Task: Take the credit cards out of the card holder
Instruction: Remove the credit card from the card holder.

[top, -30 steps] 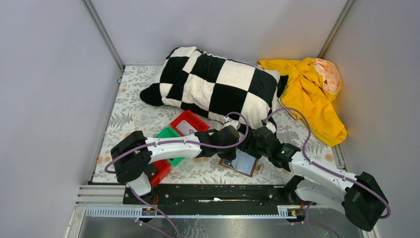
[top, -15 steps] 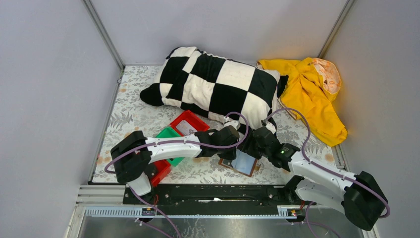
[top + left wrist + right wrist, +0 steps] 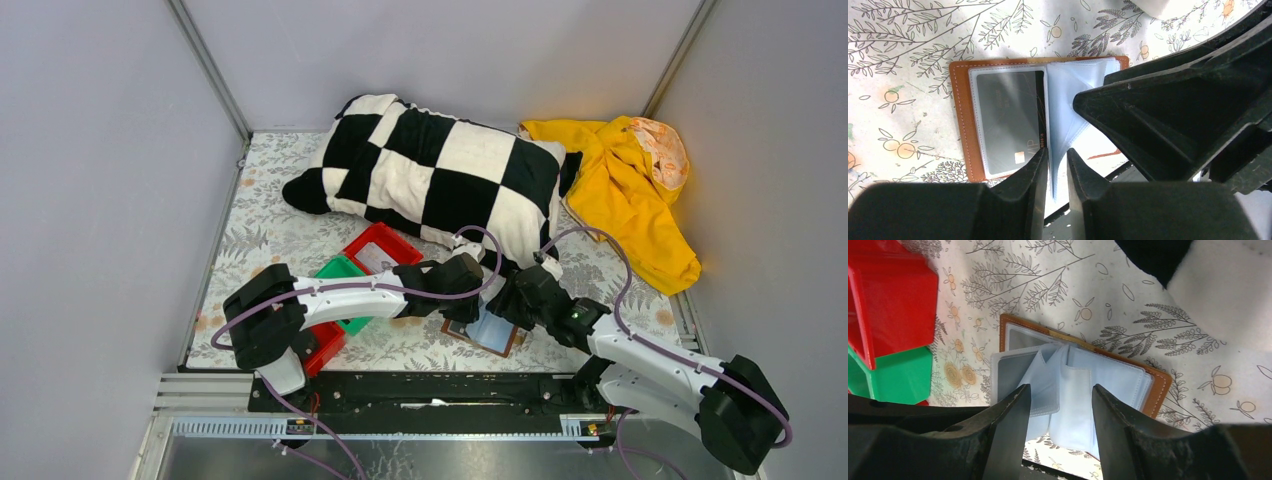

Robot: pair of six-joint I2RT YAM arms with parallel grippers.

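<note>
While both arms bend toward the middle of the near edge of the table, the card holder lies open on the flower-printed cloth, just beside the two grippers and well to the right of the bins. Its brown outer cover is down and the pale blue plastic sleeves face up. In the left wrist view a grey card sits inside the left sleeve, with a small chip near its lower edge. Several other sleeves stand up from the fold and fan out loosely.

The left gripper hangs over the fold with its jaws only a little apart. One thin sleeve leaf stands in this narrow gap, and I cannot tell if the fingers press on it. The right gripper hangs over the same holder from the other side. Its jaws are about half open, the fanned sleeves show between them, and they hold nothing.

A green bin and a red bin stand to the left of the holder, touching each other. A black and white checked pillow lies behind, and a yellow cloth is in the far right corner.
</note>
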